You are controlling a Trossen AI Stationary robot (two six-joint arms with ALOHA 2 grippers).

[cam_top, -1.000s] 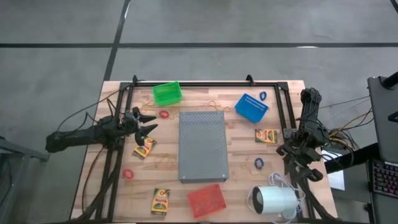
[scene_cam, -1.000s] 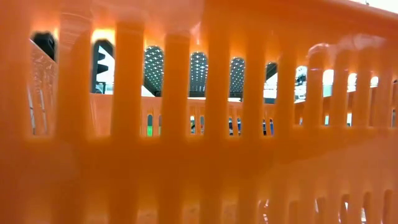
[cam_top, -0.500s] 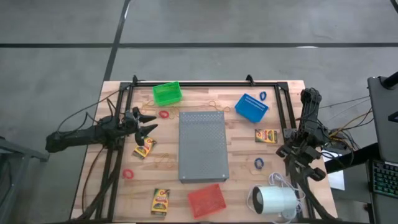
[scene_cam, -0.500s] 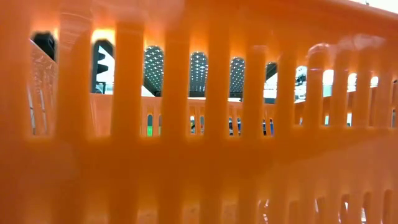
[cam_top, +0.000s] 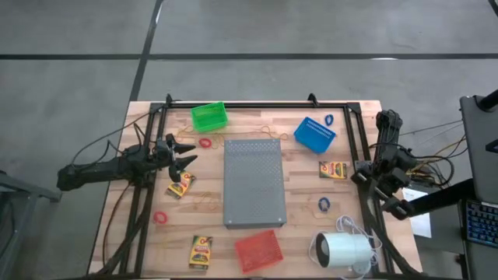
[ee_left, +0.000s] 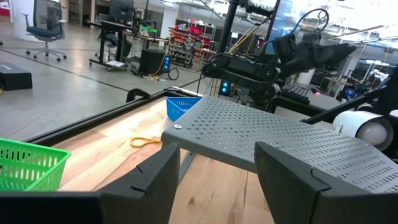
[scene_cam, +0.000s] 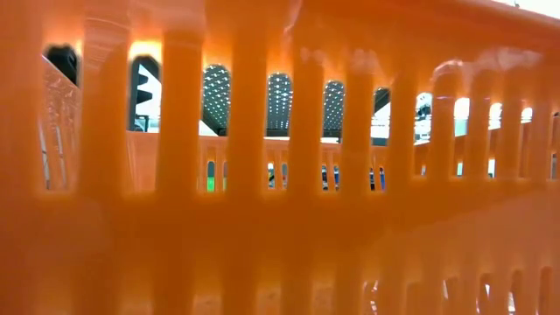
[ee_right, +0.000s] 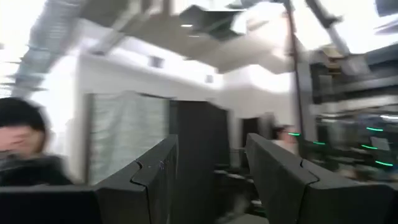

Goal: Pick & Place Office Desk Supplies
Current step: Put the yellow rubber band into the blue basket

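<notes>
Left gripper (cam_top: 187, 155) open, empty; right gripper (ee_right: 208, 180) open, empty.

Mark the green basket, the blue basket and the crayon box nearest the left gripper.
green basket (cam_top: 208, 117): high view, centre of its floor.
blue basket (cam_top: 314, 134): high view, middle of the basket.
crayon box (cam_top: 180, 185): high view, middle of its printed face, just beside the left gripper (cam_top: 187, 153).

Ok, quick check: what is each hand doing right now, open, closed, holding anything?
Left hand: open, empty, above the wooden table's left side near a yellow crayon box.
Right hand: open, empty, raised at the table's right edge.
</notes>
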